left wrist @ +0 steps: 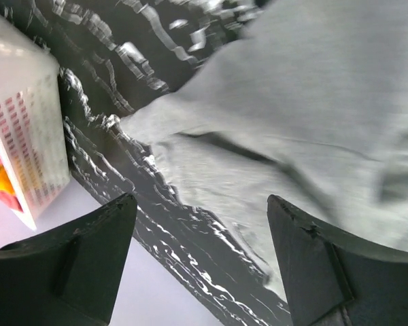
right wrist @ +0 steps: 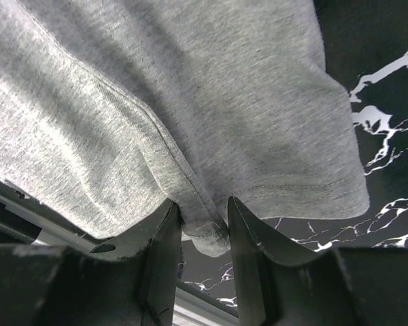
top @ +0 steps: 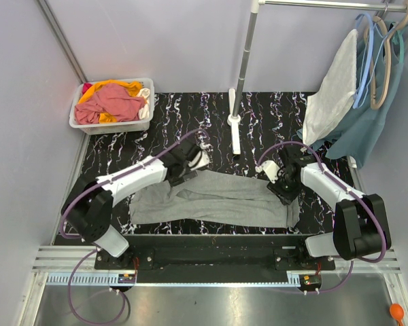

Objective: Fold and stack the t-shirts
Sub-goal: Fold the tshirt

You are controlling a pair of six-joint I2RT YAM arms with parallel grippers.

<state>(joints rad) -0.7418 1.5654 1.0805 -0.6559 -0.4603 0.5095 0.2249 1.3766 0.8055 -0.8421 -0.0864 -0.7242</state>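
arms: white-shelled, black-jointed left arm [top: 132, 178] and right arm [top: 323, 178] | cables: thin purple cable [top: 69, 293] looping along each | grippers: matte-black wedge-fingered left gripper [left wrist: 200, 204] and right gripper [right wrist: 204, 207] | shoulders: bulky black housings [top: 357, 224]

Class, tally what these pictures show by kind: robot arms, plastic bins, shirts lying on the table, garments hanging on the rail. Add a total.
Robot arms: 2, left arm, right arm
Bins: 1, the plastic bin
Shirts laid out: 1, the grey t-shirt
Hanging garments: 2, the off-white cloth and the teal-blue garment
Total: 6
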